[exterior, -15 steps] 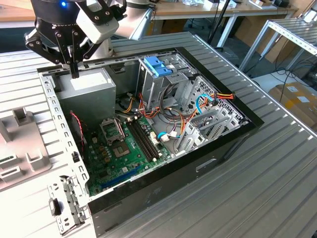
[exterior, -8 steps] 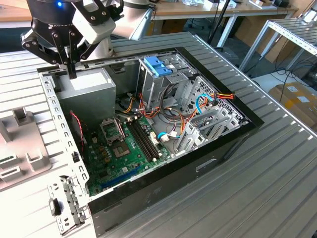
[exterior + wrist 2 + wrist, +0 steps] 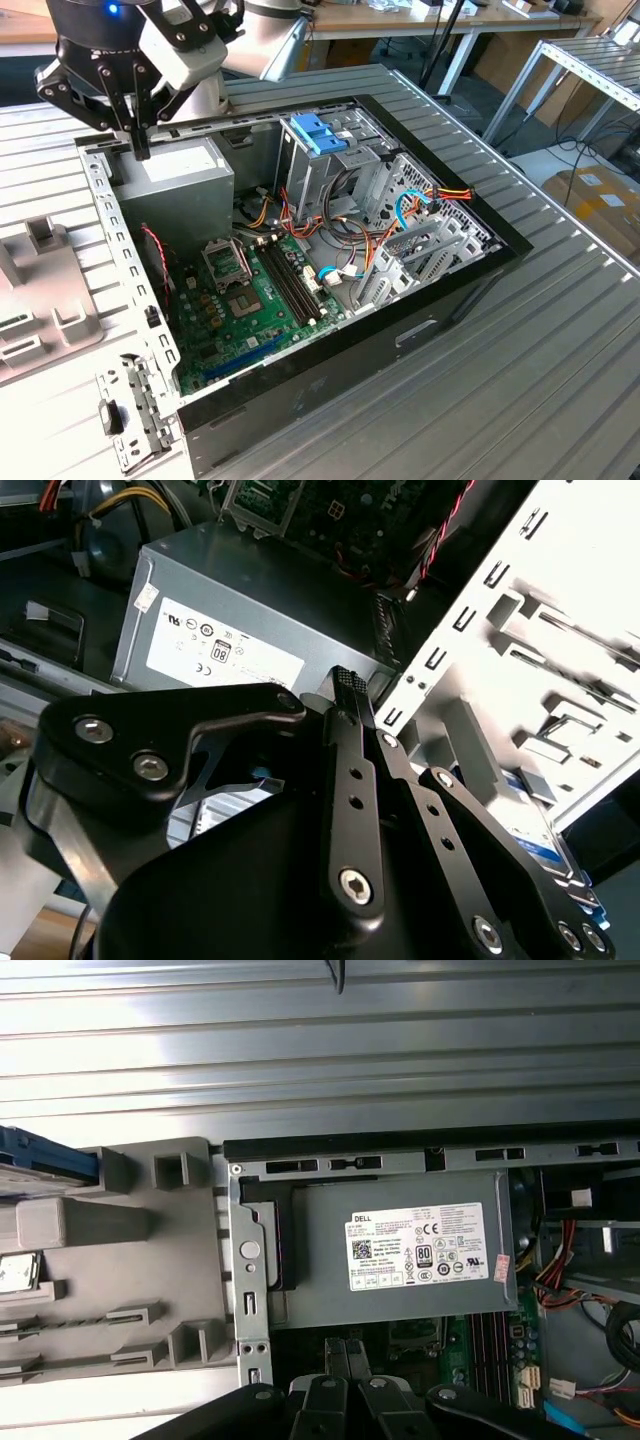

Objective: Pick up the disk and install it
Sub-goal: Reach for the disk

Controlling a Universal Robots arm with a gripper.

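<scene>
The disk [image 3: 48, 1165] lies in a grey plastic holder [image 3: 120, 1260] beside the open computer case, and its blue side bracket and a strip of label show. In the second wrist view the disk [image 3: 545, 845] peeks out past the gripper's links, on the holder [image 3: 560, 630]. My gripper [image 3: 140, 148] hangs over the case's edge, above the grey power-supply box [image 3: 175, 185], well apart from the disk. Its fingers [image 3: 336, 1358] are pressed together with nothing between them, and one black fingertip [image 3: 349, 685] points at the box.
The open computer case [image 3: 470, 275] lies on a ribbed metal table [image 3: 560, 380]. Inside it are a green motherboard [image 3: 250, 300], loose cables, and a grey drive cage with light-blue latch tabs [image 3: 318, 133]. The grey holder [image 3: 45, 290] sits at the exterior view's left.
</scene>
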